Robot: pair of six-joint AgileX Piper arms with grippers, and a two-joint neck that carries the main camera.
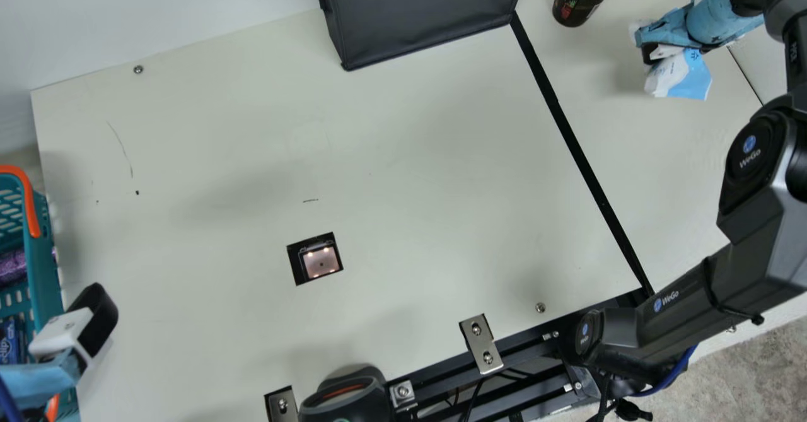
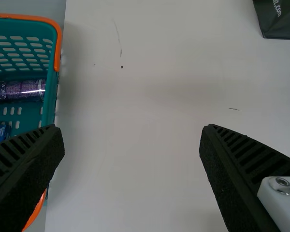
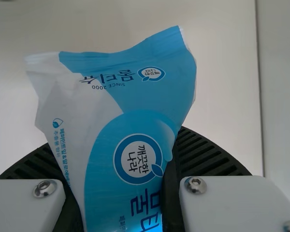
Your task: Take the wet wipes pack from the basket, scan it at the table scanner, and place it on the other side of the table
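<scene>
I see the right gripper (image 3: pixel 118 164) squeezing the wipes pack (image 1: pixel 684 80) over the table (image 1: pixel 656 176), past the black line (image 1: pixel 582 157); it looks floppy, so a drop could tip it; the left gripper (image 2: pixel 133 135) is wide apart.

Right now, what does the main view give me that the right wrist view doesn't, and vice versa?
Main view: scanner window set into the table, teal basket past the table's edge, dark bag, black strip along the tabletop.
Right wrist view: round emblem and printing on the pack's face.
Both: the blue-and-white wet wipes pack gripped in the right tool, with pale tabletop behind.
</scene>
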